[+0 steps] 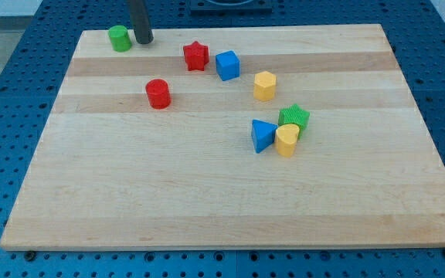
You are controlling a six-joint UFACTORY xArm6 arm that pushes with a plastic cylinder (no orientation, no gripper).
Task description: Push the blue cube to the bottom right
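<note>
Gripper there is none on this arm, so open or closed does not apply; only a dark rod ending in my tip (144, 42), planted near the bench's (207, 201) top-left corner and holding nothing; just to the view's left of my tip, close but seemingly apart, stands the green cylinder (119, 38); the blue cube (227, 65) lies well to the view's right of my tip and a little lower, with the red star (195, 55) just beside it on the side nearer my tip; the red cylinder (158, 93) sits below and slightly right of my tip. The main hazard, as I judge it, is the approach; a straight run toward the cube would catch the red star first and shove both together. The second hazard lies beyond the cube; the yellow hexagonal block (264, 85) is near its lower right, and farther along the same diagonal a cluster of blue triangular block (263, 135), green star (294, 118) and yellow rounded block (287, 140) bars the way; an off-centre push could also spin the cube off my tip. Open room is ample; the bench's lower half is bare, so a detour below the cluster looks feasible; the bottom right corner itself is free, though an overshoot there could carry the cube off the edge.
</note>
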